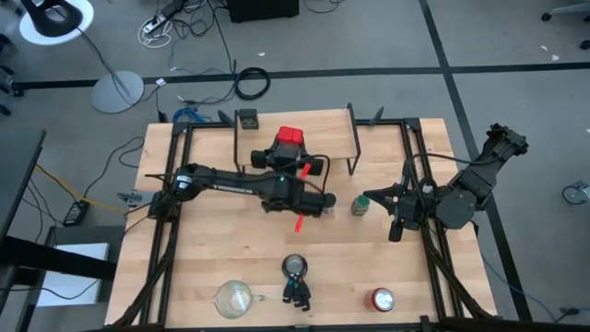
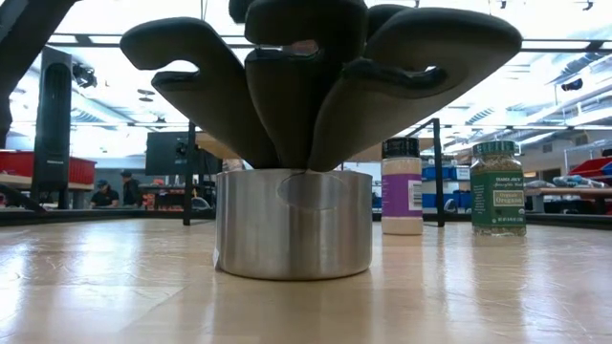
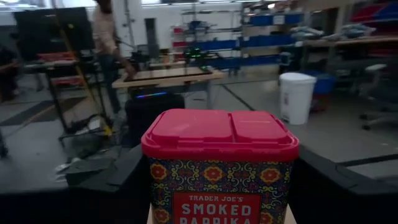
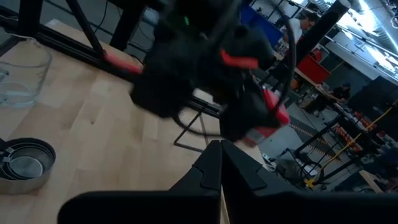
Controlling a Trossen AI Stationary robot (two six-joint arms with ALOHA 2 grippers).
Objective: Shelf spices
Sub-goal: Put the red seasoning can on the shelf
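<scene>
The red square tin (image 3: 219, 167) is held between the fingers of the left gripper (image 1: 289, 153), which is reached out over the shelf (image 1: 297, 136) at the far side of the table (image 1: 212, 254). In the left wrist view the tin stands upright and fills the space directly ahead of the wrist, with a dark finger (image 3: 339, 186) against each flat side, so the jaws are judged to be closed on it at about the tin's own width. Whether the base is already resting on the shelf board cannot be told from these views.

The tin is judged to be light and stiff: thin metal walls with a plastic hinged lid (image 3: 219, 134). The painted sides are likely to be smooth and somewhat slippery, so the hold is best kept on two opposite flat faces, below the lid's overhanging rim, which would stop a slide downward through the pads. A hard squeeze is not called for, since thin walls may dent.

The right gripper (image 1: 395, 227) is clenched on nothing and waits at the right of the table, with the green-lidded jar (image 1: 360, 205) on the table well below it. The purple-labelled jar (image 2: 402, 185) stands on the table near the green one. These round jars would be best pinched across the body beneath the cap.
</scene>
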